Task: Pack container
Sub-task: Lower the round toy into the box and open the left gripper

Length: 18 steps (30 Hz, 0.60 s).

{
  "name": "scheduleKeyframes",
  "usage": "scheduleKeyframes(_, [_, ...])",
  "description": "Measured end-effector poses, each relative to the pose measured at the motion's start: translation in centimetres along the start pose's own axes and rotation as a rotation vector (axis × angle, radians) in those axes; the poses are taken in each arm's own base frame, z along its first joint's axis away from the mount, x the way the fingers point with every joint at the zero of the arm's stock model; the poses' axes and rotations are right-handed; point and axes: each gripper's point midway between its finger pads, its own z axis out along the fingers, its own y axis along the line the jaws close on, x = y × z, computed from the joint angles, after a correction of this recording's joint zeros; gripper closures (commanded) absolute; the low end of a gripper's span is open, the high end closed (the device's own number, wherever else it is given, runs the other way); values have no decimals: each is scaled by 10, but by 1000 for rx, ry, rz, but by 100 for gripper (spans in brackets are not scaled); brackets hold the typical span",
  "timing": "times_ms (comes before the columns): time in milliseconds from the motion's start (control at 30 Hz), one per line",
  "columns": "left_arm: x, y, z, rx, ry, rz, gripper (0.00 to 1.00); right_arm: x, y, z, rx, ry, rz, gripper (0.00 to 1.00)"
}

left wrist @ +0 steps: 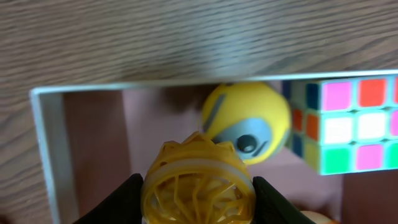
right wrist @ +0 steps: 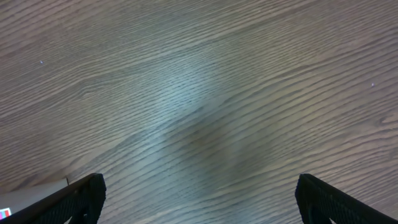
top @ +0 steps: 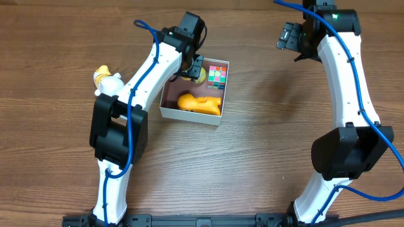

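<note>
Left gripper is over the back-left part of the container, jaws pinching a yellow ribbed toy with a crown-like edge; black fingers press it from both sides. Can't tell whether the toy touches the container floor. Container sits on the wood table at centre, a bit toward the left arm, white walls and pinkish-brown floor. Inside: round yellow one-eyed minion ball at the back wall, touching or just beside a Rubik's cube in the back-right corner, and an orange toy along the front wall. A white-and-yellow figure lies on the table left of the left arm, well apart from the container. Right gripper is at the far right, well apart from the container, jaws spread wide over bare table, holding nothing.
</note>
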Motion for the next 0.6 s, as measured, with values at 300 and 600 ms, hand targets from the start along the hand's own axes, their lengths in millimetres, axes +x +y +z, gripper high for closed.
scheduleKeyframes(300, [3, 17, -1, -96, 2, -56, 62, 0, 0, 0, 0, 0, 0, 0])
scheduleKeyframes(600, [8, 22, 17, -133, 30, -69, 62, 0, 0, 0, 0, 0, 0, 0])
